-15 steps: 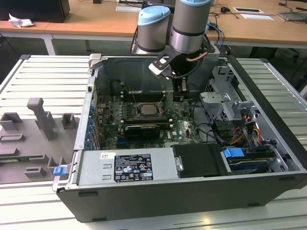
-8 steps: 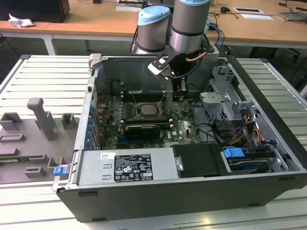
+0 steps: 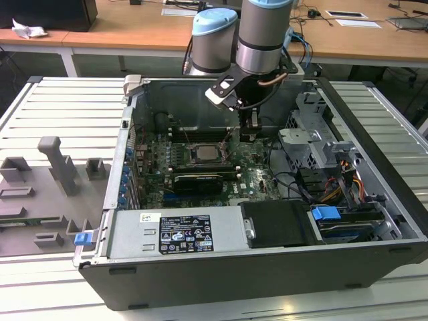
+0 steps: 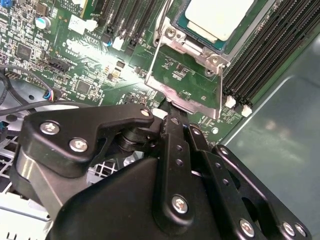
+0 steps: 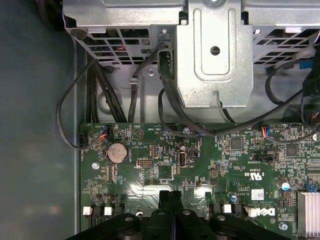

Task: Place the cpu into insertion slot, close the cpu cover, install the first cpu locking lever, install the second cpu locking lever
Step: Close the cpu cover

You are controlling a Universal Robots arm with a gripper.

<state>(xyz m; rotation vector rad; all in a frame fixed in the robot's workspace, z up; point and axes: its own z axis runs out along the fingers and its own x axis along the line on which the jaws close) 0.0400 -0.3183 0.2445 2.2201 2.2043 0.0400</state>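
Cpu (image 4: 218, 17) lies flat in the insertion slot (image 4: 235, 47), and next to it the thin, stiff cpu cover (image 4: 186, 97) stands tipped up, best pushed at its free edge, where the pincer (image 4: 168, 111), squeezed closed, touches it.

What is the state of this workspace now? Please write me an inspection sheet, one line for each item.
Surface: grey slatted table carrying the open computer case.
Job's things: the cpu lies in the insertion slot; the cpu cover is tilted up, not closed.
Clutter: grey fixture blocks on the table, at the exterior view's left.
Grippers: the gripper has its fingers together at the cover's free edge; whether it pinches the cover cannot be told.
Cables: black cables loop beside the board; coloured wires run near the drive cage.
Surroundings: wooden desks behind the table.
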